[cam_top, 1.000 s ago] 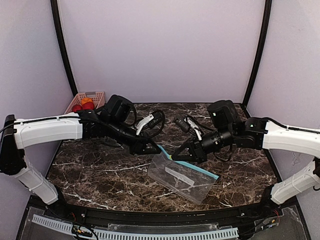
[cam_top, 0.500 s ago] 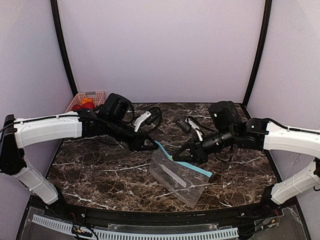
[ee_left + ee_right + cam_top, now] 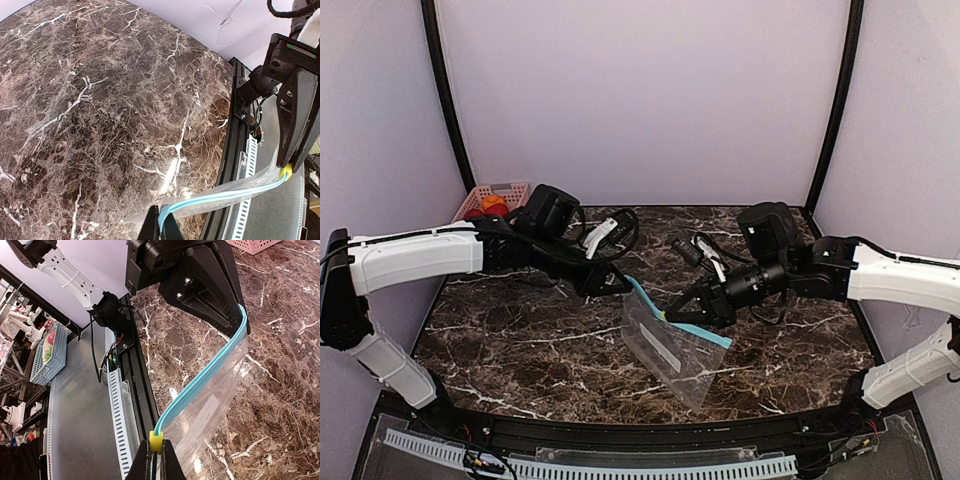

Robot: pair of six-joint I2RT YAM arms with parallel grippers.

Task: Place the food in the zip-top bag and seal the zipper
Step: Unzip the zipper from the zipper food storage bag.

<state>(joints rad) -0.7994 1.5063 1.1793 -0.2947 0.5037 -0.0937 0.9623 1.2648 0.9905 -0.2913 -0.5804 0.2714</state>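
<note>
The perforated cable rail point(image 3: 590, 465) runs along the near edge, in front of both arm bases. Beyond it lies the dark marbled tabletop point(image 3: 520, 340).

The zip-top bag point(image 3: 670, 348) sits at the centre of the tabletop, between the two arms. Its clear body slopes from the raised zipper edge down toward the near side, and one corner points at the near rail. A small white label point(image 3: 667, 348) shows on its face. No food is visible inside the bag.

The zipper point(image 3: 692, 327) is the teal-blue strip on the far edge of the bag, running from upper left to lower right in the top view. It is lifted off the tabletop and held at two places.

- Right jaws: pressed together on the zipper at a small yellow slider point(image 3: 156, 441). The right wrist view shows the strip point(image 3: 200, 385) rising from this pinch to the opposite arm.
- Left jaws: pressed together on the left end of the zipper. The left wrist view shows the strip point(image 3: 220, 198) leaving the fingertips and curving across to the yellow slider point(image 3: 285, 172).

The left arm point(image 3: 415, 258) reaches in from the left and the right arm point(image 3: 900, 275) from the right. Their wrists meet just behind the bag.

The food point(image 3: 492, 207) lies in the pink basket point(image 3: 512, 189) at the far left corner, well apart from the bag. Red and orange pieces show above its rim.
</note>
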